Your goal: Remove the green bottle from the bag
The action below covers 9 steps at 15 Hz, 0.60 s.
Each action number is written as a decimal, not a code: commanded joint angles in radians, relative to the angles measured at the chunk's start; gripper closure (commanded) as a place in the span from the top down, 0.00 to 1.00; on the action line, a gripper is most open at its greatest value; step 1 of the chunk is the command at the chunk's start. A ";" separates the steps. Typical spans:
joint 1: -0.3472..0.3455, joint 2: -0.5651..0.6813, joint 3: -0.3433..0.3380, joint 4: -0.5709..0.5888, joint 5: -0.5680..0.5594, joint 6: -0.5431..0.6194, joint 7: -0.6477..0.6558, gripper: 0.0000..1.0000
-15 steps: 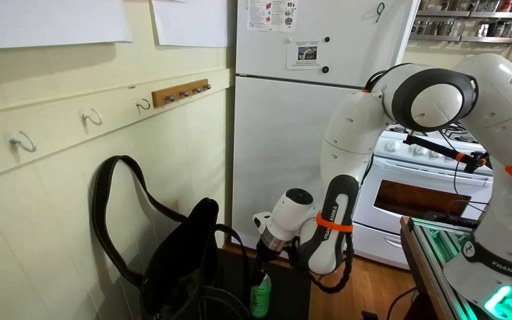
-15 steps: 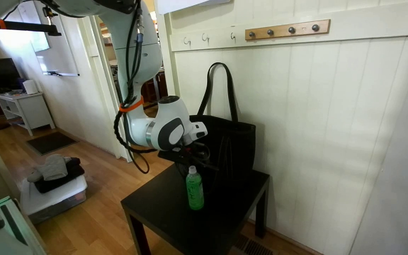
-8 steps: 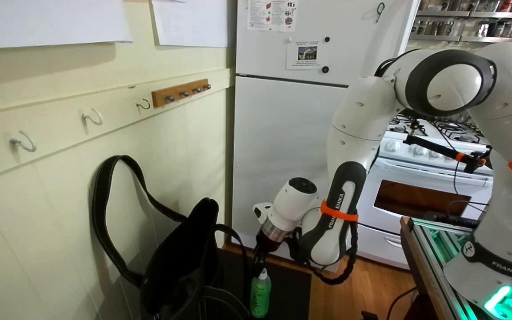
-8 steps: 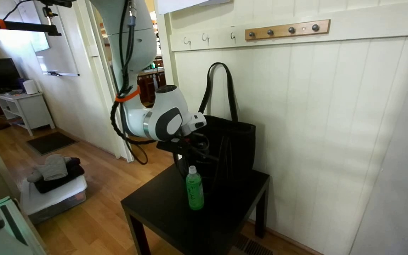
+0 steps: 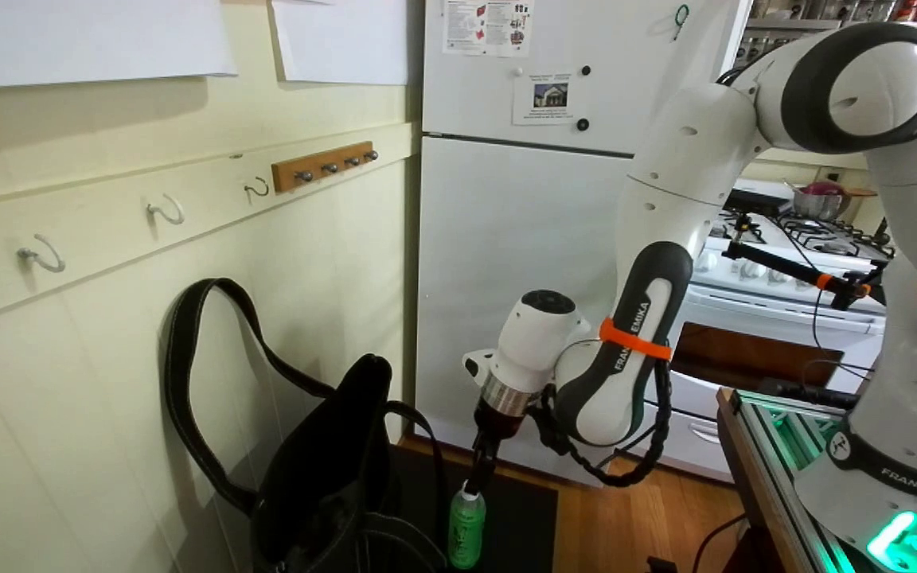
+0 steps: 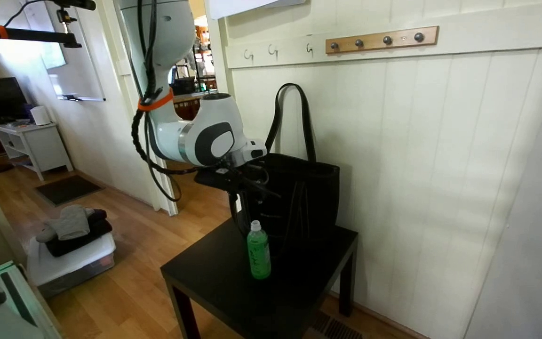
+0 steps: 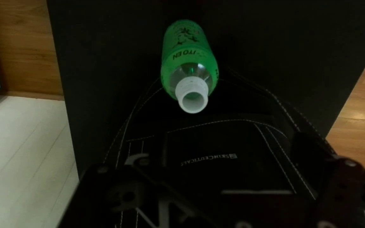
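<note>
The green bottle (image 6: 259, 254) stands upright on the black worktop (image 6: 214, 273), outside the bag (image 6: 319, 202) and just in front of it (whether the front strap (image 7: 292, 112) touches the bottle, I cannot tell). The bottle's white neck (image 7: 192, 83) is open, and in the wrist view the label (image 7: 187, 53) reads ITOEN. The fingers (image 7: 337, 183) are spread wide apart and hold nothing; the arm (image 6: 219, 141) holds them above the worktop, clear of the bottle. The bag stands at the back of the worktop, near the wall (image 6: 417, 141), with its rear strap (image 6: 307, 129) looping upward. In an exterior view a white refrigerator (image 5: 514, 231) stands beyond the arm
</note>
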 commanded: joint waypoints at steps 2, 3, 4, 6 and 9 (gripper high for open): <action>-0.027 -0.131 0.023 -0.071 0.018 -0.176 -0.036 1.00; -0.022 -0.149 0.017 -0.075 0.020 -0.205 -0.037 1.00; -0.018 -0.168 0.011 -0.080 0.021 -0.232 -0.037 1.00; -0.005 -0.203 -0.004 -0.088 0.018 -0.281 -0.033 1.00; 0.017 -0.255 -0.031 -0.103 0.007 -0.331 -0.018 1.00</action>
